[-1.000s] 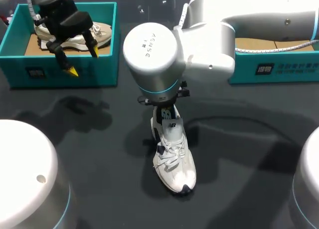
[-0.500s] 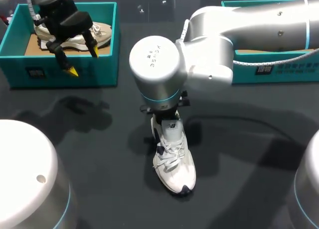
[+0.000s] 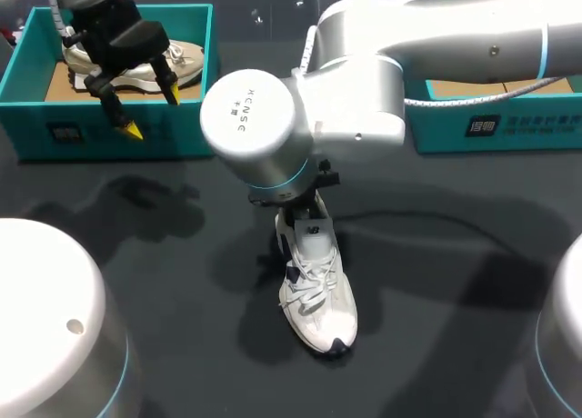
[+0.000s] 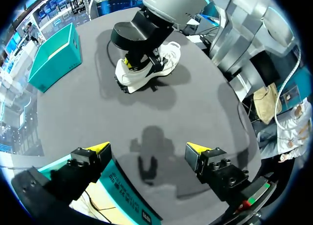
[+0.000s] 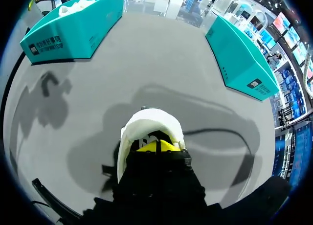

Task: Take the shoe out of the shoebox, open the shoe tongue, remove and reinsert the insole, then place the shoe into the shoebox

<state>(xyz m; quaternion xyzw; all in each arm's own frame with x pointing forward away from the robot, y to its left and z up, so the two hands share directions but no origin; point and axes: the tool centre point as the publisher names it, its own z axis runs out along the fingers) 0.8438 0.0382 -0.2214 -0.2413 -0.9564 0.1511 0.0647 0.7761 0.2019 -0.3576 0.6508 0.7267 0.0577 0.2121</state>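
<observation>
Shoe, white (image 3: 316,291), sits upright on its sole on the dark counter (image 3: 455,282), outside both boxes, laces up and toe pointing away from them. Right arm (image 3: 436,45) comes in over the shoe's heel end, its big round wrist joint covering the collar from above. Right end effector (image 5: 155,147) is down at the heel opening. In the right wrist view a yellow tip shows just inside the collar, w/ the white heel rim curving round ahead of it. That end effector is shut; can't tell whether it has hold of anything, since the wrist body blocks it. Left end effector (image 3: 153,112) is well apart from the shoe, beyond its heel and off to the left, hanging above the near wall of the left shoebox (image 3: 27,91). It's spread wide w/ nothing between the yellow tips. Beige shoe (image 3: 186,54) lies inside that teal box on a brown base. Right shoebox (image 3: 509,127), also teal, stands beyond the white shoe's heel to the right, partly under the right arm.
</observation>
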